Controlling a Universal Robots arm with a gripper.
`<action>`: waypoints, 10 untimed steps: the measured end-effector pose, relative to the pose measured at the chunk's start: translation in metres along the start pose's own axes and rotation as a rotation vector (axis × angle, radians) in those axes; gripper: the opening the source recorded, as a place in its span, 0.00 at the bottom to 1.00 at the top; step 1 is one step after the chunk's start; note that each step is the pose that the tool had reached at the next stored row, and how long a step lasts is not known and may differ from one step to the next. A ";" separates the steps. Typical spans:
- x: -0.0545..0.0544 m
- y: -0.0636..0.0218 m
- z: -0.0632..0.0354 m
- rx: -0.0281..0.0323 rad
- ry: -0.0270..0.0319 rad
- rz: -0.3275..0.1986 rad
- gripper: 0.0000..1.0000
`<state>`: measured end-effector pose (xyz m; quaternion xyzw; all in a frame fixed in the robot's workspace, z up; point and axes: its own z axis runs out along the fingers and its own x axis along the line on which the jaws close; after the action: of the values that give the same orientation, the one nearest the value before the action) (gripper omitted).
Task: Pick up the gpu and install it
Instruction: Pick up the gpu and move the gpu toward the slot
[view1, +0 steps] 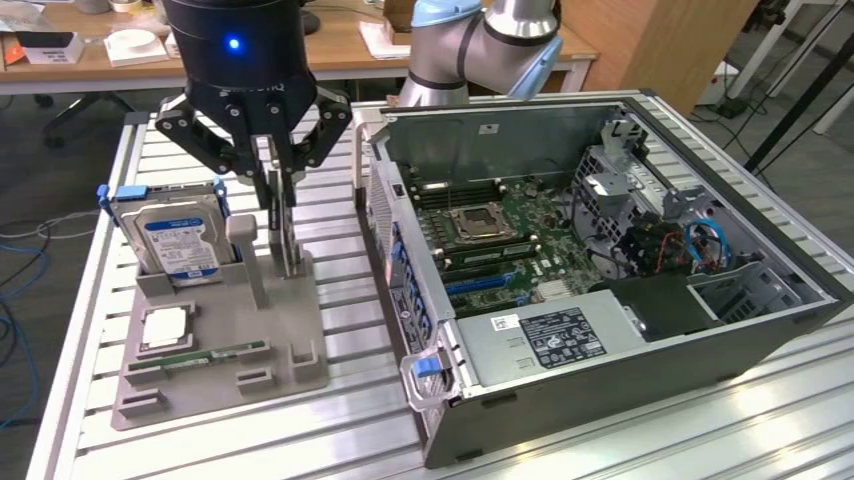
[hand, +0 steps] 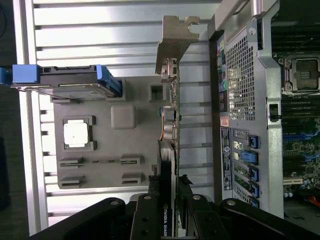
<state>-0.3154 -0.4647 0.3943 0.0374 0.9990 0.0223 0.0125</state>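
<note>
Gpu (view1: 282, 215), thin flat dark expansion card with silvery bracket, pinched on edge between the fingers of the black gripper (view1: 274, 168), lower edge at the grey plastic holder tray (view1: 287, 330) beneath, blue-labelled silver hard drive (view1: 180, 240) just beside, open black computer case (view1: 667, 390) on the gripper's other side.

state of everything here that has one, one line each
gripper: shut on gpu
gpu: upright on edge, lower edge at holder
hard drive: standing in holder, leaning back
cpu: flat in holder pocket
memory stick: standing on long edge in holder
case: on its side, open, motherboard exposed
</note>
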 end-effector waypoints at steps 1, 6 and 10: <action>0.000 0.0000 0.0000 0.0001 0.0001 0.000 0.26; 0.000 0.0001 -0.0017 0.0002 0.0001 0.000 0.26; 0.000 0.0002 -0.0051 0.0001 0.0000 0.000 0.26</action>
<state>-0.3153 -0.4647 0.3994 0.0374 0.9990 0.0222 0.0125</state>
